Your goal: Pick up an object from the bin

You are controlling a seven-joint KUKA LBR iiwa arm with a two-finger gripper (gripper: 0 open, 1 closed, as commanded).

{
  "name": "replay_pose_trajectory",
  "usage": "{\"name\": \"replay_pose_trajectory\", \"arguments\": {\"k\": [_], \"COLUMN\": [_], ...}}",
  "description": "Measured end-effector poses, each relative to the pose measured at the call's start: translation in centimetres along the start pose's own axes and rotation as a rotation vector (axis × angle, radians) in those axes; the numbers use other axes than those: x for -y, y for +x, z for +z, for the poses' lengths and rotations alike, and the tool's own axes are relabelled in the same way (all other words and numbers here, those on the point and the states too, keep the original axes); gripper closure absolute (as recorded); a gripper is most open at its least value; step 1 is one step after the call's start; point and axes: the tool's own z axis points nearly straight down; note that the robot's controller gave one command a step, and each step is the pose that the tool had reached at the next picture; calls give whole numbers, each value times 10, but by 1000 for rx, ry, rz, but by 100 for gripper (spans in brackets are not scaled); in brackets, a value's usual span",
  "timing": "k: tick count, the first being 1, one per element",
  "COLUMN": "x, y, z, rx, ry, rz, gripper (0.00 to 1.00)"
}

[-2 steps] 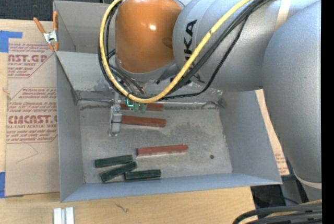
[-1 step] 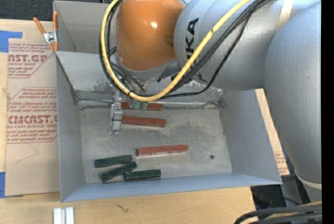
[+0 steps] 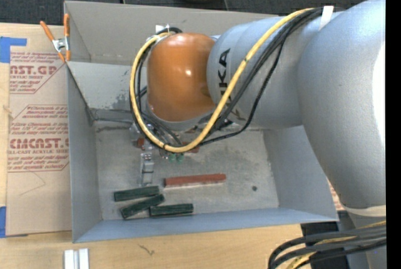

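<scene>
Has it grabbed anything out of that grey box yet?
Not yet. Done: the gripper is down inside the bin. In hand: it hangs near the dark green sticks and the reddish-brown stick, which all lie on the floor. Left: gripping one and lifting it out.

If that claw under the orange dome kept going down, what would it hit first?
Probably the bare bin floor: the gripper points down at a spot beside the dark green sticks and left of the reddish-brown bar. Depth is hard to judge here.
</scene>
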Motion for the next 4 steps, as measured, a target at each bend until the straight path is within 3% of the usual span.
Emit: {"name": "replay_pose_trajectory", "arguments": {"k": [1,2,3,4], "x": [13,21,20,26], "y": [30,40,49,54], "z": [59,45,98,97], "rx": [-12,-6,-2,-6], "ry": [3,1,0,0], "rz": [-54,-52,-26,-40], "gripper": [0,0,0,100]}}
